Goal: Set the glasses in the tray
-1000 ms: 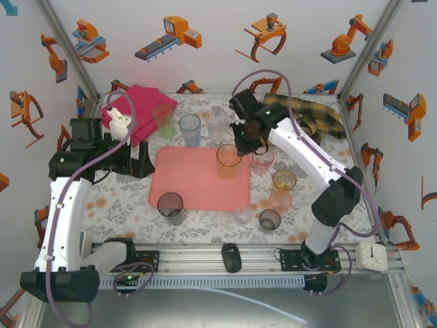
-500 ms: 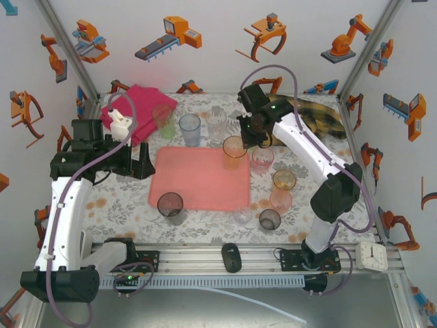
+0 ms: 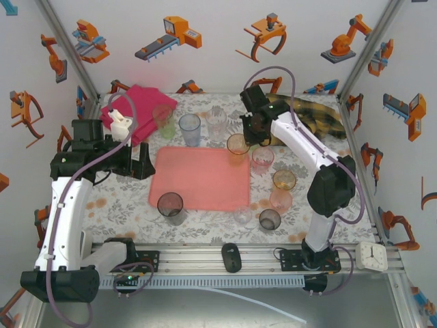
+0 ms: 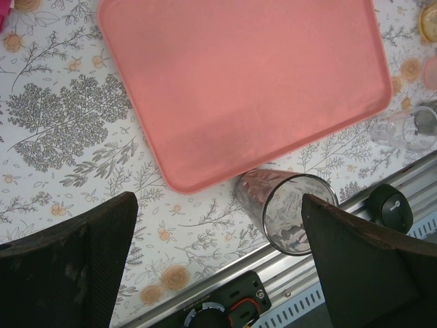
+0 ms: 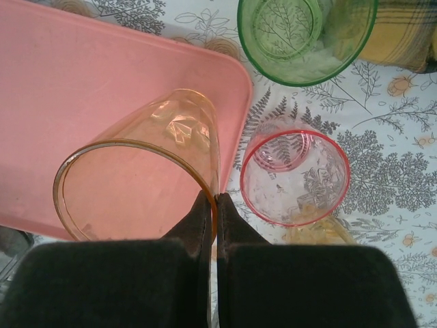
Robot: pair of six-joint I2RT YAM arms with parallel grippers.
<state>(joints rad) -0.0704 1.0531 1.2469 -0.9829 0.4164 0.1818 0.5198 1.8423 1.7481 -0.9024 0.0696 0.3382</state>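
**Q:** Top view: what is shown?
**A:** My right claw [image 3: 246,139] is clamped closed on the rim of an amber transparent glass tumbler [image 3: 237,145], at the far right corner of the flat salmon-pink rectangular plastic tray [image 3: 198,181]. My left claw [image 3: 139,164] hangs just left of the tray, fingers spread wide, gripping nothing. The other tumblers stand off the tray on the floral-patterned surface [image 3: 116,205], along its far, right and near sides.

**Q:** Left wrist view?
**A:** The two fingers [image 4: 68,273] of my left claw [image 4: 218,232] are wide apart above the surface [image 4: 61,123]. A smoky dark glass tumbler [image 4: 287,212] stands upright just beside the tray's [image 4: 239,82] near edge, outside it.

**Q:** Right wrist view?
**A:** The fingers of my right claw [image 5: 215,205] are pressed together, pinching the wall of the amber tumbler [image 5: 150,157] at its rim. Its base lies over the tray's [image 5: 75,82] rounded corner. Whether it touches the tray I cannot tell. Just beside it, off the tray, stands a pink-rimmed clear glass tumbler [image 5: 293,176], and past that a green glass tumbler [image 5: 307,34].
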